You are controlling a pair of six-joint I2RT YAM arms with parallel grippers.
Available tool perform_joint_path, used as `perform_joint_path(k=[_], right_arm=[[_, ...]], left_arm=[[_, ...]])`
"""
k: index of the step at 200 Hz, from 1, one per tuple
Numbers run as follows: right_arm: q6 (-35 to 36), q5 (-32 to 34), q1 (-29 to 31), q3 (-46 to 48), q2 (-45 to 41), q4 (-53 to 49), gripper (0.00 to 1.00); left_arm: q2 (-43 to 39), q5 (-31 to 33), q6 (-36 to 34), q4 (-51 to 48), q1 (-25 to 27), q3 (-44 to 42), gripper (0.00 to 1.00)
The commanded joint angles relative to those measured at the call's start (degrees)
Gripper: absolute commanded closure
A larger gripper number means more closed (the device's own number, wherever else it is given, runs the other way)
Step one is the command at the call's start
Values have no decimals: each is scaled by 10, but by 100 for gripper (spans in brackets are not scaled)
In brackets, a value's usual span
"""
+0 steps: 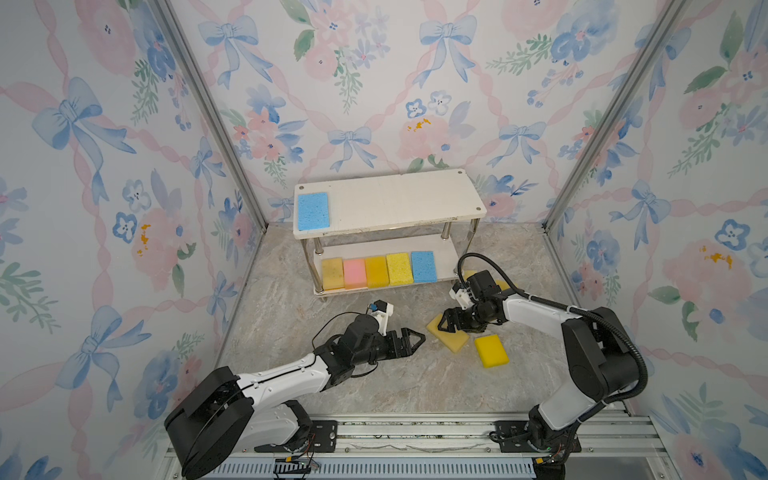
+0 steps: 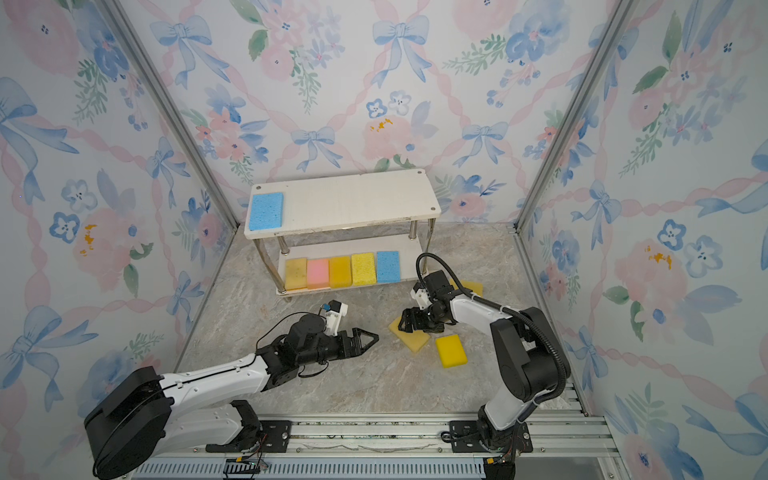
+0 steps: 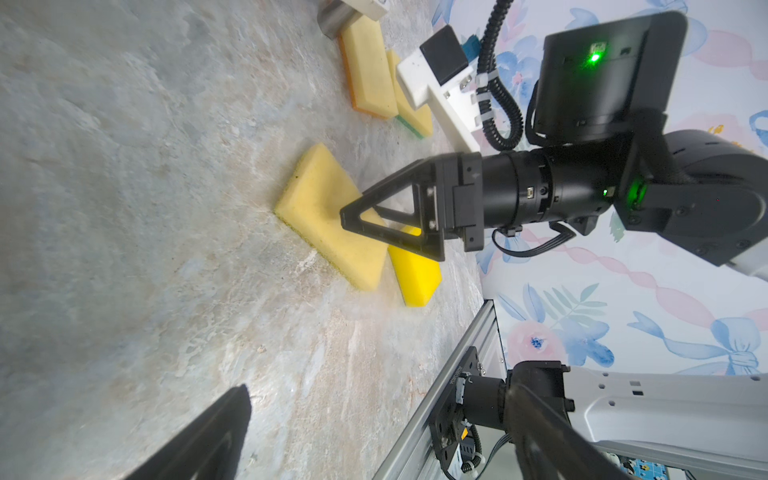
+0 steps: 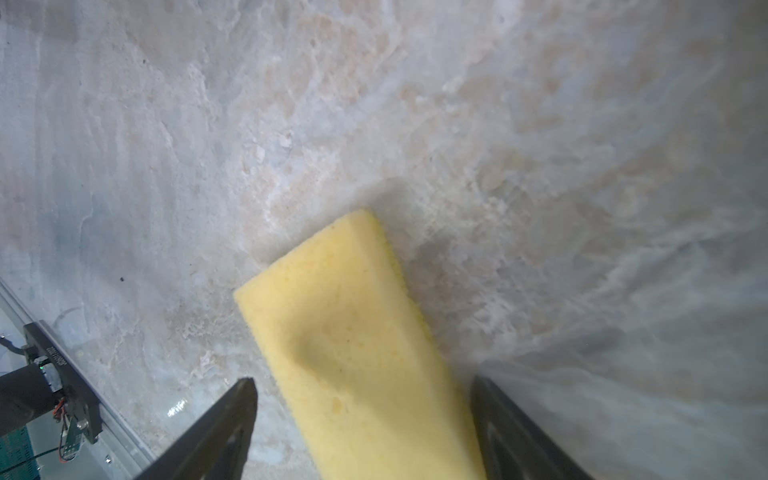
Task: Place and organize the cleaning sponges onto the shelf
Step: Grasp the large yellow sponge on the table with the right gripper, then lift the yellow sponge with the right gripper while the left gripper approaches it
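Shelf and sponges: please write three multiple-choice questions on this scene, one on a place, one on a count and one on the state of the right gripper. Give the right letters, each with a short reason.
1. Where on the shelf's top board does the light blue sponge lie, as a top view shows it?
A) left end
B) middle
C) right end

2. How many sponges lie on the lower board?
A) three
B) five
C) seven

3. How does the right gripper stand?
A) shut on a pink sponge
B) out of every view
C) open, astride the pale yellow sponge on the floor

Answers:
1 A: both top views show it by the left corner.
2 B: yellow, pink, orange, yellow and blue lie in a row.
3 C: the right wrist view shows a finger on each side, jaws wide.
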State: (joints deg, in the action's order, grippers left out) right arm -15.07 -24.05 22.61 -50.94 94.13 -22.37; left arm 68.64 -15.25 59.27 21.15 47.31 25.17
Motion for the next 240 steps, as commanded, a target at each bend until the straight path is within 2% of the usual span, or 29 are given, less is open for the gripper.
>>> perform_joint_path(k=[1,36,54,67,99,141,184,216,240], right_arm=[[-18,4,16,33,10,-15,23],[-29,67,41,33,10,-15,48],[-29,95,54,29,3,-15,65],[-28,102,63,28,-10,-16,78],[-36,99,87,36,-50,-4,97],[-84,27,96,39,-131,6,98],[-99,14,171,-38,-177,-59,98],[-112,26,220,-96,-194,-88,96],[-125,16,237,-120,-200,-92,96]], left_arm=[[10,-1,-5,4,2,2,2],[9,1,-2,5,2,3,2],[9,-1,-1,4,2,1,2],[7,-12,-1,5,-2,2,2],[-18,-34,7,5,-22,-9,2],[-62,-51,8,13,-48,-25,2],[-88,-70,8,35,-52,-22,4],[-106,-64,8,38,-52,-21,11],[-122,-50,8,38,-53,-28,23]])
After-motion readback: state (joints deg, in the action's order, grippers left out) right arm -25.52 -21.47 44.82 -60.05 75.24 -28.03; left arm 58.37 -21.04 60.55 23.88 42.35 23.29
